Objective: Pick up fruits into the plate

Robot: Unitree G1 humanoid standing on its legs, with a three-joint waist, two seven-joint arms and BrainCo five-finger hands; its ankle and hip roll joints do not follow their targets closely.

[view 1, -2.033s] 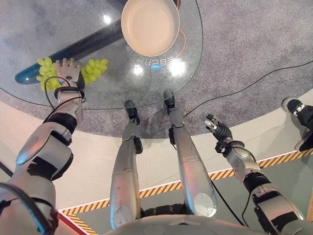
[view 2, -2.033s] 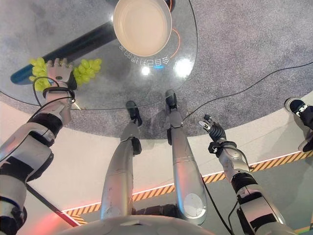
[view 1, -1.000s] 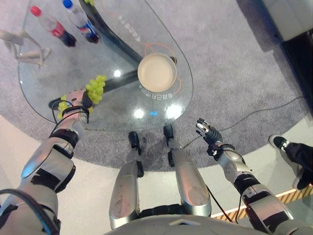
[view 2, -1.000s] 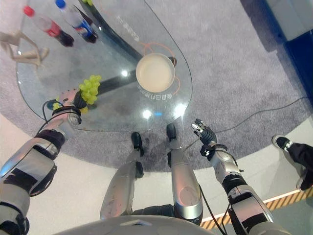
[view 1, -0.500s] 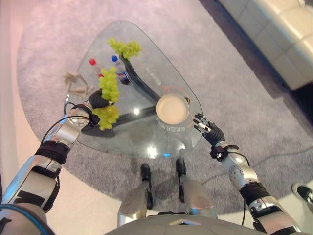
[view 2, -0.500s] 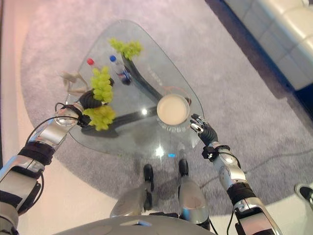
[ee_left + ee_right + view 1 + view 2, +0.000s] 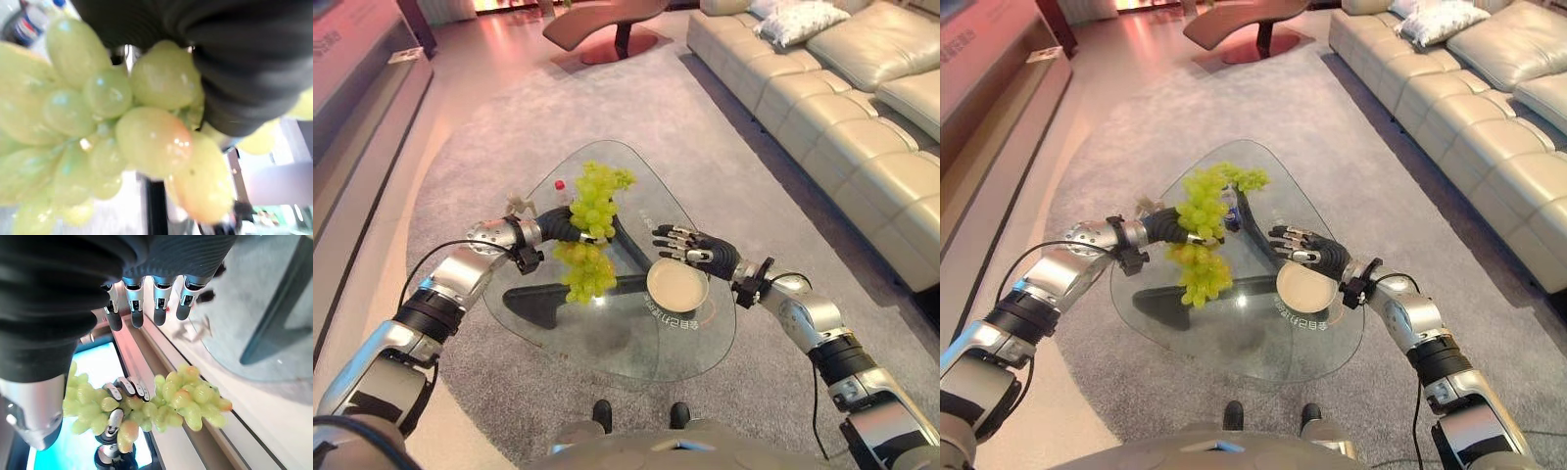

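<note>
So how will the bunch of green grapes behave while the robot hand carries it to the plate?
The grapes will probably sag and swing, since the bunch droops on both sides of the left robot hand. Single grapes may drop off, being held only by thin stems. On the plate loose ones could roll, though its raised rim should likely stop them.

Grapes glossy, smooth-skinned; table clear glass, reflective; plate smooth matt cream; carpet rough grey.

Two silver-grey arms with black bands end in the left hand and right hand, dark ribbed covers, silver dark-tipped fingers.
</note>
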